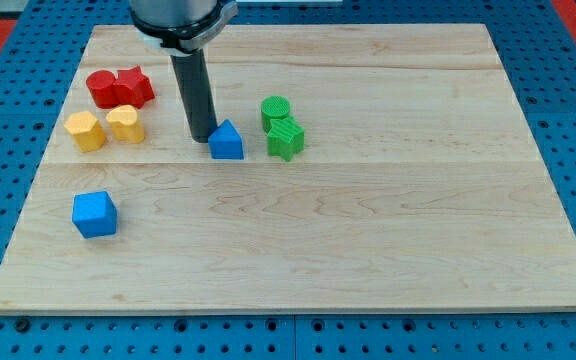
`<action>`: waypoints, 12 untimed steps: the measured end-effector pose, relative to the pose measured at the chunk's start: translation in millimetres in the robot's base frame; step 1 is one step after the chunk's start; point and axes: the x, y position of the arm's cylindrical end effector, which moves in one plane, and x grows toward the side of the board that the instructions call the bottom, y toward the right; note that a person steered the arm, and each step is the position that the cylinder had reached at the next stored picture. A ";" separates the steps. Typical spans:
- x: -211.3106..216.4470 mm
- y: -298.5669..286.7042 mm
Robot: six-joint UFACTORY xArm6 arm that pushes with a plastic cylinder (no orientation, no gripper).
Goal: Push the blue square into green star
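One blue square [94, 213] sits alone in the lower left of the frame, well apart from everything else, and it looks untouched. Farther up, near the middle, the tip [204, 137] rests just beside a blue house-shaped block [227, 141]. To the right of that is the green star [286, 139], touching a green round block [276, 110] behind it. At the upper left are two yellow blocks [105, 127] and two red blocks [120, 87]. The arm has no gripper, only a rod. The push has likely not started. Next, the tip probably needs to get behind the square's lower left side and shove it up and right, missing the blue house.
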 end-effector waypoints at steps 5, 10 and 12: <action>15.1 -41.3; 81.7 -120.9; 50.7 -101.3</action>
